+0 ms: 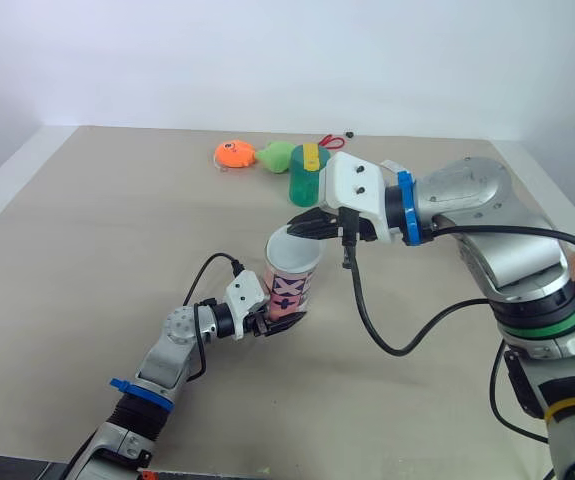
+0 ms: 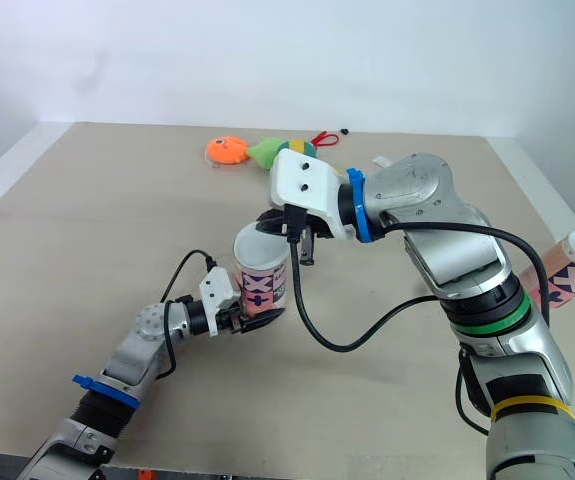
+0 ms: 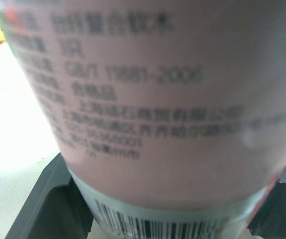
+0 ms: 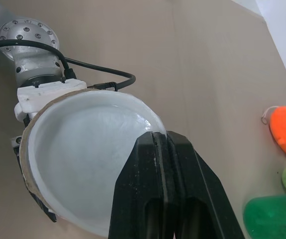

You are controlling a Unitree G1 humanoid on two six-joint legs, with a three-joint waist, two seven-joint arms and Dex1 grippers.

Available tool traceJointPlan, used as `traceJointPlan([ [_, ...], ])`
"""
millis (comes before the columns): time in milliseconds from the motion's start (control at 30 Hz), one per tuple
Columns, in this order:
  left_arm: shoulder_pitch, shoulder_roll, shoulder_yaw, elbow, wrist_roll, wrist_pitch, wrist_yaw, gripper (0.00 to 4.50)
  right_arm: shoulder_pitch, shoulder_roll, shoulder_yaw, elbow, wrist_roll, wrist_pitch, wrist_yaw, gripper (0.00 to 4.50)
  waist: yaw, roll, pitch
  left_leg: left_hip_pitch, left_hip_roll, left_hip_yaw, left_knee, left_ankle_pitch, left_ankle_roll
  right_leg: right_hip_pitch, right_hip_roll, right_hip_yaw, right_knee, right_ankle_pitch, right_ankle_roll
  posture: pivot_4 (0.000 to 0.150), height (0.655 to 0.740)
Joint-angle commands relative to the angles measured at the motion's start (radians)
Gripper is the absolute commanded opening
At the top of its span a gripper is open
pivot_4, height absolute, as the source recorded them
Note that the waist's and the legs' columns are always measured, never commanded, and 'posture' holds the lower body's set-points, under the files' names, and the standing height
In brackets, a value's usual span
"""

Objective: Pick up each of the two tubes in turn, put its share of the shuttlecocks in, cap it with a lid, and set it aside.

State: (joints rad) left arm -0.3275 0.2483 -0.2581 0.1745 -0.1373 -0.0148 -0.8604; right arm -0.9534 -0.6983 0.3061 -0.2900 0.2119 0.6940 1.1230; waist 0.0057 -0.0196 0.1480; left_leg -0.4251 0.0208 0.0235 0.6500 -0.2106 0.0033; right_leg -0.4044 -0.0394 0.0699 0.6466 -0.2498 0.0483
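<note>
- Left gripper [image 1: 282, 322] is clamped on the tube [image 1: 292, 280], with a dark finger [image 3: 48, 199] on each side of the barcode end. That's a firm grasp low on the body.
- From those fingers the tube rises almost straight up, long axis near vertical, mouth at the top. Whether its base touches the table [image 1: 97, 230] I cannot tell.
- Right gripper [image 4: 160, 137] is squeezed tight with nothing between the fingers, and the tips sit right at the rim of the mouth.
- Just beyond those tips a pale disc spans the opening. It reads to me as a lid [image 4: 88, 159] sitting in the mouth, though it could be the tube's white interior.
- The key relation is that the mouth lies directly below the right fingertips, along the tube's own axis. The tips are at the edge, not the centre.
- My call is that this is the capping step. A push should run straight down the axis while the left grip braces it.
- The second tube [image 2: 572, 268] lies well beyond the right arm, clear of both sets of fingers.
</note>
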Motion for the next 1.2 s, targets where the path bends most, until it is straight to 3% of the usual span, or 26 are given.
traceJointPlan([
  [33,0.035,0.003,-0.044,0.058,0.028,0.052,-0.01,3.23,-0.026,-0.009,-0.03,-0.025,-0.002,-0.024,-0.009,0.04,0.0,0.0,0.0,0.0,0.0,0.0,0.0,0.0,0.0,0.0,0.0,0.0,0.0,0.0,0.0,0.15,0.74],
  [1000,0.032,-0.009,-0.044,0.069,0.029,0.051,0.001,3.23,0.007,0.054,0.059,0.027,-0.067,-0.08,-0.033,0.04,0.0,0.0,0.0,0.0,0.0,0.0,0.0,0.0,0.0,-0.001,0.0,0.0,0.0,0.0,0.0,0.15,0.74],
  [1200,0.032,-0.01,-0.043,0.07,0.03,0.049,0.004,3.23,0.077,0.054,0.072,-0.051,-0.09,-0.103,-0.048,0.04,0.0,0.0,-0.001,0.001,0.0,0.0,0.0,0.0,0.0,0.0,0.0,0.0,0.0,0.0,0.0,0.15,0.74],
])
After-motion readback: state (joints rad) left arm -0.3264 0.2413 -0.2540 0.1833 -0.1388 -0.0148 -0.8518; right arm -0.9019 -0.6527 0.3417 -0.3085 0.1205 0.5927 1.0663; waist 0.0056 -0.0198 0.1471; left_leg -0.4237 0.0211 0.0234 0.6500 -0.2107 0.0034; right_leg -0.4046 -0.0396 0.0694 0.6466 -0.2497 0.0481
